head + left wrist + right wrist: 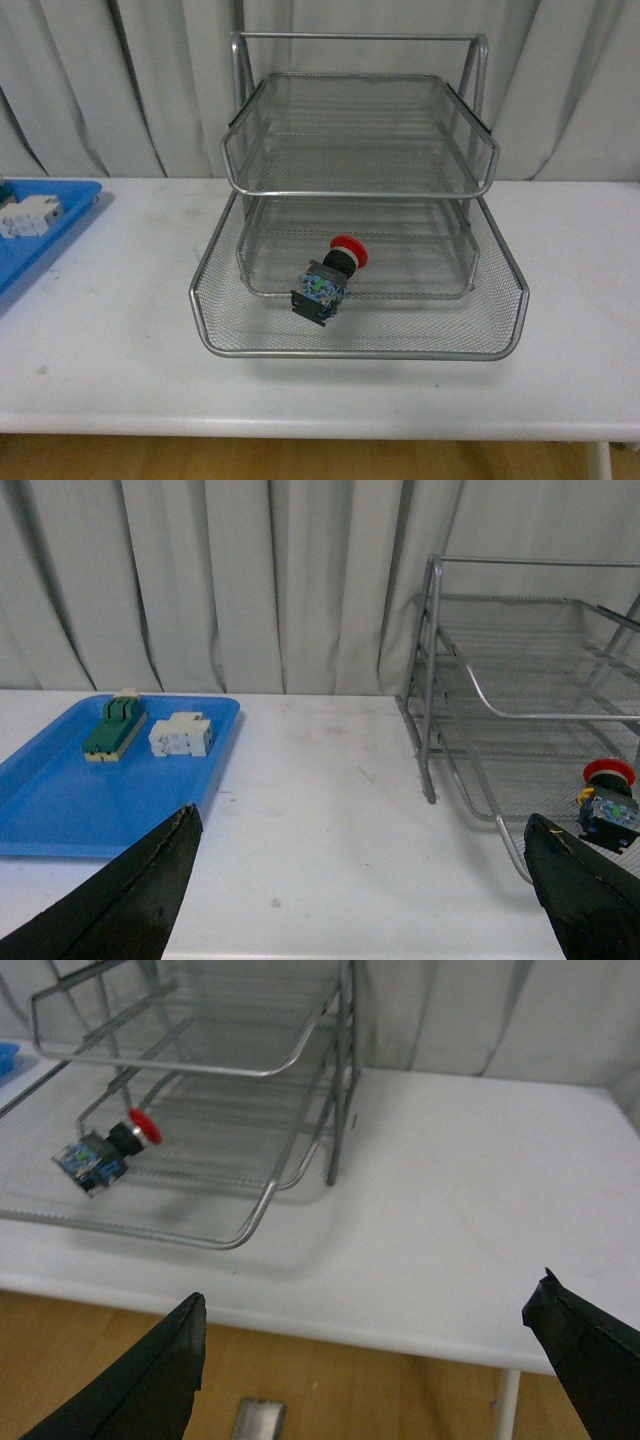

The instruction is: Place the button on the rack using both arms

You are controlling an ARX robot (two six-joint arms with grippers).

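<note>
Right wrist view puts the right end effector (372, 1295) nearest the lens. Its two dark fingers (150, 1380) stand wide apart at the picture's sides, with nothing between them and nothing touched, about over the near edge of the white surface (480, 1180). The left end effector (360, 815) reads the same in the left wrist view: spread wide, empty, and above bare surface between the blue tray (60, 800) and the rack (430, 680). Beyond both lies the button (328, 275), already inside the rack. It rests on its side on the mesh of the bottom tier (360, 352), which juts toward the robot, near that tier's middle and a shade toward the robot's left. Its long axis runs near to far on a slant, with the black body toward the robot and leftward and the red cap pointing away and rightward. From each end effector the button lies ahead and inward, well apart from both, and neither arm looks clearly nearer. By this the placing seems unfinished, so the coming move calls for a grip, and for keeping the arms off the wire frame. Farther back the rack climbs one more level to its tube frame, before a pale curtain (560, 90).
</note>
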